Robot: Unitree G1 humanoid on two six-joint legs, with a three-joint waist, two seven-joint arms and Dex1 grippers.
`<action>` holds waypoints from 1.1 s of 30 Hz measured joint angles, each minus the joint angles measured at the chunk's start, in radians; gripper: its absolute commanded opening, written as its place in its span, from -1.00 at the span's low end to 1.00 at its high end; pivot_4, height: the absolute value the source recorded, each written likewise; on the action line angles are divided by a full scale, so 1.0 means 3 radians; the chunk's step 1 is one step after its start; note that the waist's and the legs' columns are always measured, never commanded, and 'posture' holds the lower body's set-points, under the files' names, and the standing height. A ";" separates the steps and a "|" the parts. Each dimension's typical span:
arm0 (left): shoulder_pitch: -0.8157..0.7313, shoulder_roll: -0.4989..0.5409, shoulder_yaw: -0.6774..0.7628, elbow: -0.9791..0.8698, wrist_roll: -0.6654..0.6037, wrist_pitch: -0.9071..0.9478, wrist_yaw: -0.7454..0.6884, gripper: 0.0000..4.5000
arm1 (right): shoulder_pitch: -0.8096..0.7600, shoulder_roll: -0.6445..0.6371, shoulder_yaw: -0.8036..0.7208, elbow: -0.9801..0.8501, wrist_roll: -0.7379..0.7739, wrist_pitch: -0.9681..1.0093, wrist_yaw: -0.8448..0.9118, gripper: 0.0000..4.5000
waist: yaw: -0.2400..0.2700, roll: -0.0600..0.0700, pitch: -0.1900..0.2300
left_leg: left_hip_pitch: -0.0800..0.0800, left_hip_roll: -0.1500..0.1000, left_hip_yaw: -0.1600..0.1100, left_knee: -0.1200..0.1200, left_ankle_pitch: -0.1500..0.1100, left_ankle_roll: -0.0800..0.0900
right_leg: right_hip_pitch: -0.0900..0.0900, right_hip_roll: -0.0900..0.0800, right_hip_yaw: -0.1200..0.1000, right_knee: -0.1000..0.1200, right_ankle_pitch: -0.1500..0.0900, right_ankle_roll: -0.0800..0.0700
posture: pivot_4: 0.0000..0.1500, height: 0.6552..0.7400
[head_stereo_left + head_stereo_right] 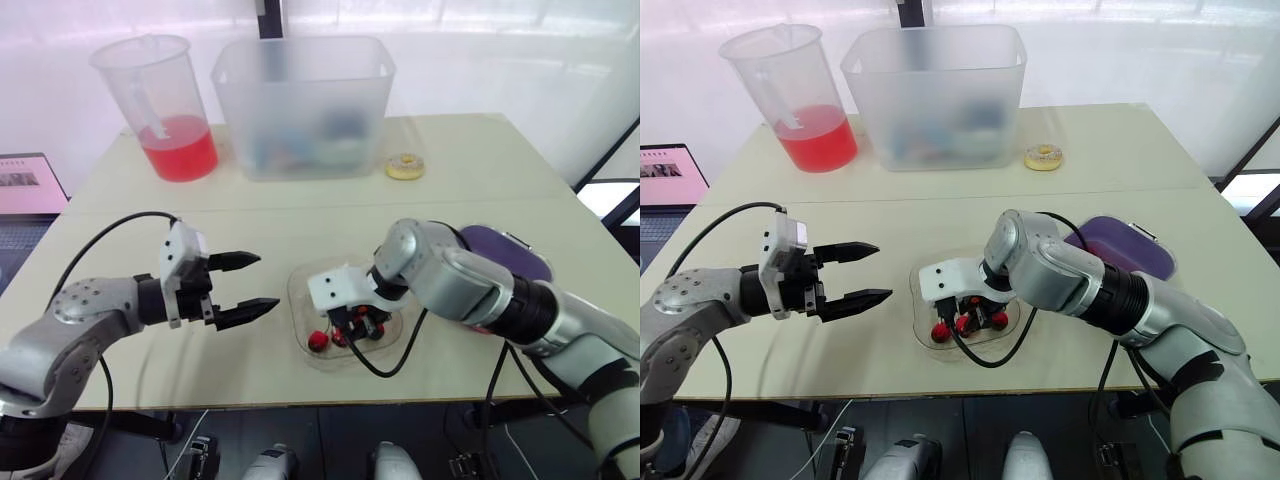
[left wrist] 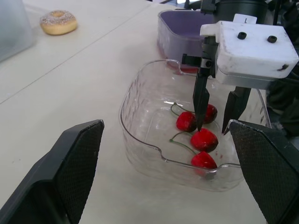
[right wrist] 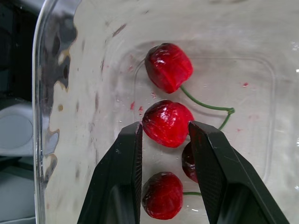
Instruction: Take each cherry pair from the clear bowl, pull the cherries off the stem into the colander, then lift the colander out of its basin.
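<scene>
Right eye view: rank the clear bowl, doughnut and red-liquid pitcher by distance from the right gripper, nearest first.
1. Clear bowl: near edge of the table; the right gripper reaches down into it.
2. Doughnut: farther back on the table, slightly to the right.
3. Pitcher: far-left corner, clearly farthest.

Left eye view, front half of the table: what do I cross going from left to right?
Left tool, open → clear bowl holding cherries → purple basin.
</scene>
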 measured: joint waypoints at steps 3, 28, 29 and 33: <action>-0.0006 0.0008 0.0001 0.0000 0.0001 0.0001 -0.0017 1.00 | 0.0034 0.0008 0.0029 0.0021 -0.0020 -0.0031 -0.0044 -0.29 | 0.0003 0.0000 0.0000 | 0.0000 0.0000 0.0000 0.0000 0.0000 0.0000 | 0.0001 0.0000 0.0000 0.0000 0.0000 0.0000 | 1.00 1.00; -0.0003 0.0080 0.0008 -0.0047 -0.0037 0.0099 -0.0022 1.00 | 0.0187 0.0118 0.0149 0.0230 -0.0167 -0.0267 -0.0175 0.28 | -0.0002 0.0000 0.0000 | 0.0000 0.0000 0.0000 0.0000 0.0000 0.0000 | 0.0000 0.0000 0.0000 0.0000 0.0000 0.0000 | 1.00 1.00; -0.0003 0.0081 0.0008 -0.0048 -0.0038 0.0100 -0.0022 1.00 | 0.0189 0.0152 0.0149 0.0256 -0.0166 -0.0267 -0.0189 0.28 | -0.0003 0.0000 0.0000 | 0.0000 0.0001 0.0000 0.0000 0.0000 0.0000 | 0.0000 0.0001 0.0000 0.0000 0.0000 0.0000 | 1.00 1.00; -0.0003 0.0103 0.0008 -0.0048 -0.0040 0.0101 -0.0022 1.00 | 0.0195 0.0209 0.0148 0.0319 -0.0167 -0.0280 -0.0232 0.28 | 0.0001 0.0000 0.0000 | 0.0000 0.0000 -0.0001 0.0001 0.0000 0.0000 | 0.0001 0.0000 0.0000 0.0000 0.0000 0.0000 | 1.00 1.00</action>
